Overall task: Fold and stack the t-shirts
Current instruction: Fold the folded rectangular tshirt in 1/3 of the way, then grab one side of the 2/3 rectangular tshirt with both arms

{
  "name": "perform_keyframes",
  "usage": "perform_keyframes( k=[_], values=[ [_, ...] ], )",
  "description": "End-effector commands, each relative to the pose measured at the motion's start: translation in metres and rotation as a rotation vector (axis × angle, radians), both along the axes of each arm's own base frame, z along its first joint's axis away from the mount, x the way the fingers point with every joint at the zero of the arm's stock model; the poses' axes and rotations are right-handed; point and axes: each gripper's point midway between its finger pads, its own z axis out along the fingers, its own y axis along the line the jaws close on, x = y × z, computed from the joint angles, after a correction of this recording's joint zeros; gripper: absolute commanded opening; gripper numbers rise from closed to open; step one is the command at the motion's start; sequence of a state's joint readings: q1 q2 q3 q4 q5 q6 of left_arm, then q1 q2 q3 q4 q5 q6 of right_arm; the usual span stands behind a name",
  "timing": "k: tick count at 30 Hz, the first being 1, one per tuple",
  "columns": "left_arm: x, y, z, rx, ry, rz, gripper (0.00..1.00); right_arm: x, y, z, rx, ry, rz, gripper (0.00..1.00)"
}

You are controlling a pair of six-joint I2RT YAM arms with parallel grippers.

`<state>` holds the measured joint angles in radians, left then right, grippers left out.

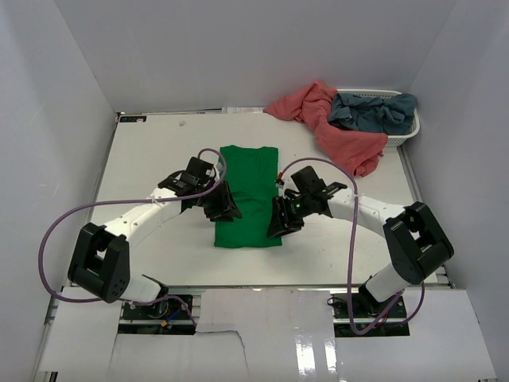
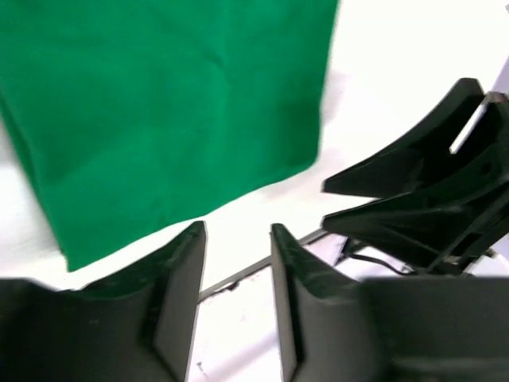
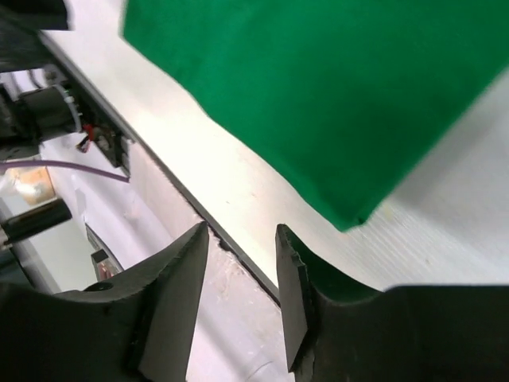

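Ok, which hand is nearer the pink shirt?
Right. The right hand is at the green shirt's right edge, toward the pink shirt; the left hand is at its left edge.

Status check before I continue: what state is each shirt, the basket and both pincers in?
Green shirt: folded into a rectangle, flat on the table.
Pink shirt: crumpled, draped over the basket edge onto the table.
Grey-blue shirt: crumpled in the basket.
Basket: upright, far right corner.
Left pincer: open, empty.
Right pincer: open, empty.
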<state>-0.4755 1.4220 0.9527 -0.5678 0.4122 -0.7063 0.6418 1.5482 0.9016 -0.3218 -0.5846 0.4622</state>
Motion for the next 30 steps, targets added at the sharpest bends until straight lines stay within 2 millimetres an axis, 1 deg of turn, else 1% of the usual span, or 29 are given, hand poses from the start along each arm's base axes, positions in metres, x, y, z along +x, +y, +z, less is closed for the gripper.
perform_keyframes(
  k=[1, 3, 4, 5, 7, 8, 11, 14, 22, 26, 30],
  values=[
    [-0.028, 0.023, -0.028, 0.098, 0.093, 0.027, 0.50, -0.015, -0.025, -0.022, -0.138, 0.061, -0.049, 0.47],
    [-0.034, 0.027, -0.035, 0.091, 0.109, 0.044, 0.56, -0.020, -0.033, -0.030, -0.171, 0.080, -0.073, 0.49],
    [-0.038, 0.027, -0.038, 0.081, 0.126, 0.064, 0.59, -0.021, -0.034, -0.030, -0.173, 0.081, -0.081, 0.50],
    [-0.046, 0.032, -0.047, 0.085, 0.151, 0.079, 0.60, -0.021, -0.036, -0.031, -0.187, 0.088, -0.103, 0.50],
    [-0.047, 0.034, -0.048, 0.070, 0.146, 0.110, 0.64, -0.022, -0.039, -0.034, -0.208, 0.096, -0.126, 0.50],
    [-0.052, 0.038, -0.054, 0.074, 0.161, 0.120, 0.65, -0.022, -0.041, -0.036, -0.220, 0.096, -0.133, 0.50],
    [-0.055, 0.039, -0.058, 0.064, 0.175, 0.128, 0.65, -0.022, -0.042, -0.040, -0.227, 0.104, -0.138, 0.50],
    [-0.055, 0.039, -0.061, 0.059, 0.184, 0.132, 0.65, -0.016, -0.040, -0.044, -0.232, 0.093, -0.148, 0.50],
    [-0.049, 0.041, -0.066, 0.058, 0.183, 0.154, 0.65, -0.003, -0.027, -0.058, -0.215, 0.108, -0.163, 0.50],
    [-0.050, 0.046, -0.072, 0.071, 0.192, 0.170, 0.65, 0.004, -0.021, -0.061, -0.202, 0.104, -0.177, 0.50],
    [-0.050, 0.055, -0.078, 0.082, 0.202, 0.204, 0.65, 0.010, -0.022, -0.063, -0.222, 0.090, -0.208, 0.50]
  ],
)
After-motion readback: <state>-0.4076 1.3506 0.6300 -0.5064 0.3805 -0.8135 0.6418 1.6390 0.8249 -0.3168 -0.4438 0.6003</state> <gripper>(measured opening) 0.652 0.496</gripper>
